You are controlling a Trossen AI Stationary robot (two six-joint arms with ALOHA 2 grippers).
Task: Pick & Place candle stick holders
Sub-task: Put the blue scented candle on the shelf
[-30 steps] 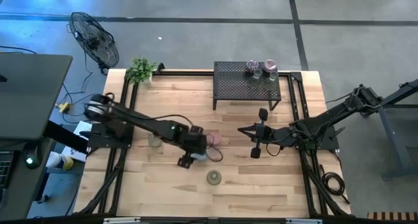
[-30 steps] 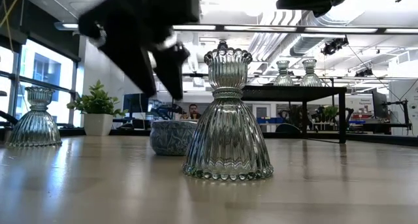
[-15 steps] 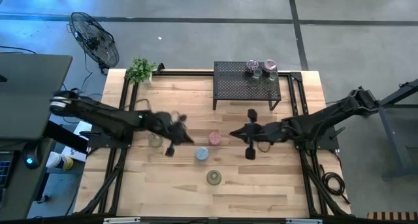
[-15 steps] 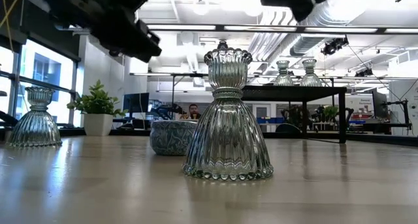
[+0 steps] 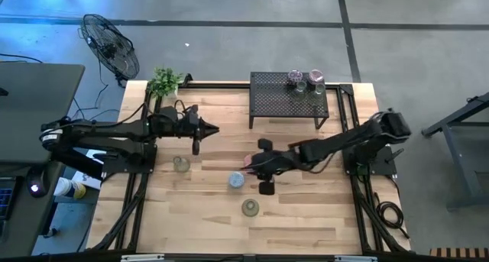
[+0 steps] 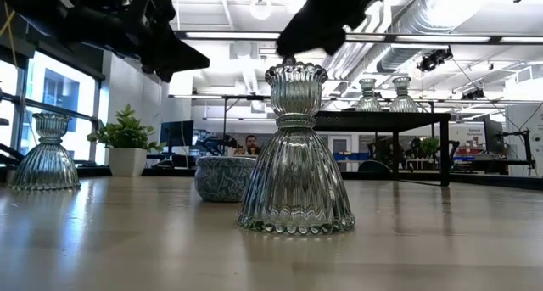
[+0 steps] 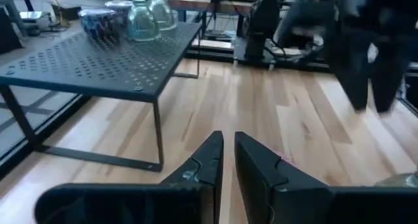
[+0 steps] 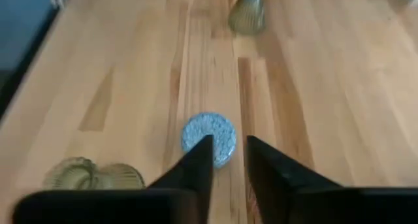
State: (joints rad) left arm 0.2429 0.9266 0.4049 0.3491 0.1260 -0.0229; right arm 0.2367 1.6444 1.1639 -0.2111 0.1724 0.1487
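Observation:
A blue candle stick holder [image 5: 235, 179] stands mid-table, with an olive one [image 5: 250, 208] nearer the front edge and a clear one [image 5: 181, 164] to the left. A pink one [image 5: 247, 160] peeks out beside my right gripper. Four more holders [image 5: 306, 81] stand on the black mesh rack [image 5: 275, 101]. My right gripper [image 8: 229, 155] hovers narrowly open just right of the blue holder [image 8: 209, 138], pointing at it, with nothing between its fingers. My left gripper [image 7: 228, 152] is shut and empty above the table's left part, pointing toward the rack.
A small potted plant [image 5: 163, 82] stands at the far left corner. Black frame rails [image 5: 145, 140] run along both table sides. In the low view the olive holder [image 6: 295, 147] stands closest, with the blue one [image 6: 225, 179] behind it.
My left gripper has drawn back from above the blue and pink holders toward the table's left and far side, leaving the blue holder standing in place. My right gripper has travelled toward the table's left edge and now hovers by the blue holder.

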